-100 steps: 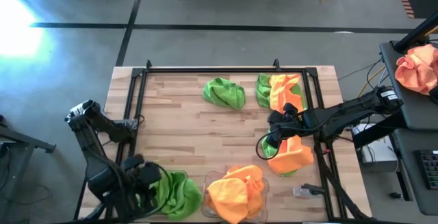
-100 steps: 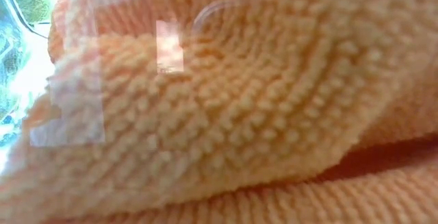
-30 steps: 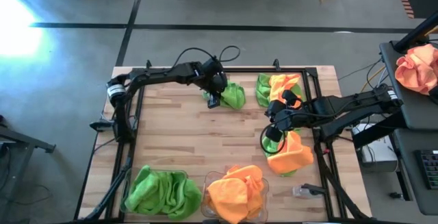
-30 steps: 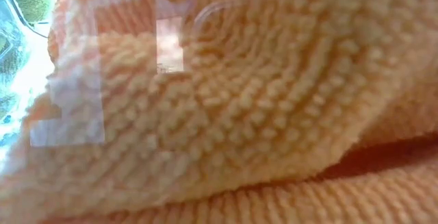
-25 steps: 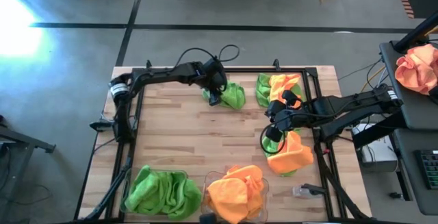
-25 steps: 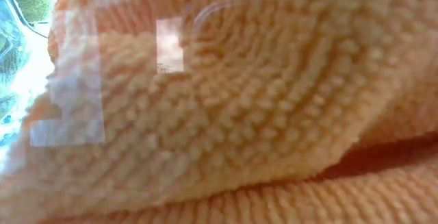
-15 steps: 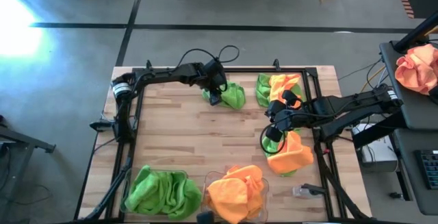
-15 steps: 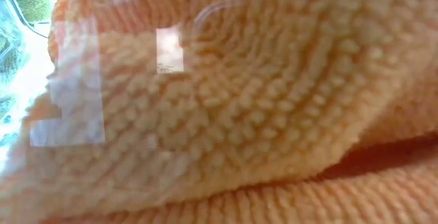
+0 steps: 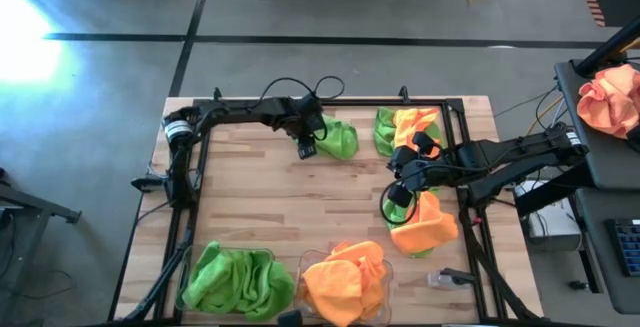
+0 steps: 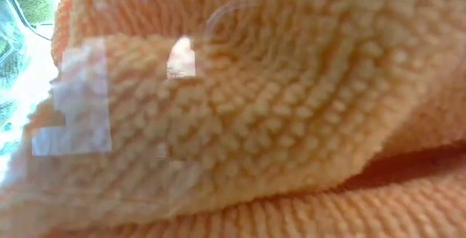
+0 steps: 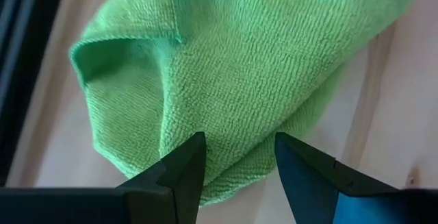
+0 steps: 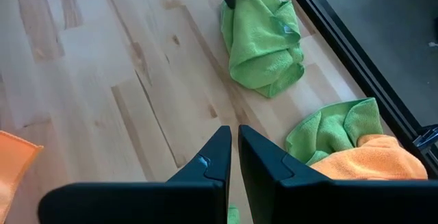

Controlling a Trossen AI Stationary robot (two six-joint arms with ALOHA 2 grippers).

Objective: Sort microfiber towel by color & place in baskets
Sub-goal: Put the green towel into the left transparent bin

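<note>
A lime green microfiber towel (image 9: 337, 139) (image 11: 239, 59) lies crumpled on the wooden table at the far middle. My left gripper (image 9: 307, 150) (image 11: 236, 157) is open and points steeply down at the towel's left edge, one finger on each side of a fold. My right gripper (image 9: 398, 195) (image 12: 233, 138) hangs shut above the table's right part with nothing between its fingers. Beside it lies an orange towel (image 9: 428, 225). A green and orange heap (image 9: 405, 130) lies at the far right. Two clear baskets stand at the near edge, one (image 9: 232, 279) holding green towels and one (image 9: 382, 267) holding orange towels. My left gripper comes at the green towel's left edge (image 11: 205, 131) from above, slanting, its fingertips (image 11: 194, 157) standing astride a rolled fold. I cannot tell whether the tips touch the cloth. The towel lies on the table.
A black rail frame (image 9: 300, 101) runs round the tabletop. Bare wood (image 9: 280, 202) lies in the table's middle. A peach cloth bundle (image 9: 610, 97) sits on a side stand off the table's right. In the low view, orange cloth (image 10: 255, 121) pressed against a clear wall fills the picture.
My left gripper has come down onto the green towel's left edge, shifting a long way toward the table's far edge and rolling its wrist; it has stayed open. The towel has kept its place.
</note>
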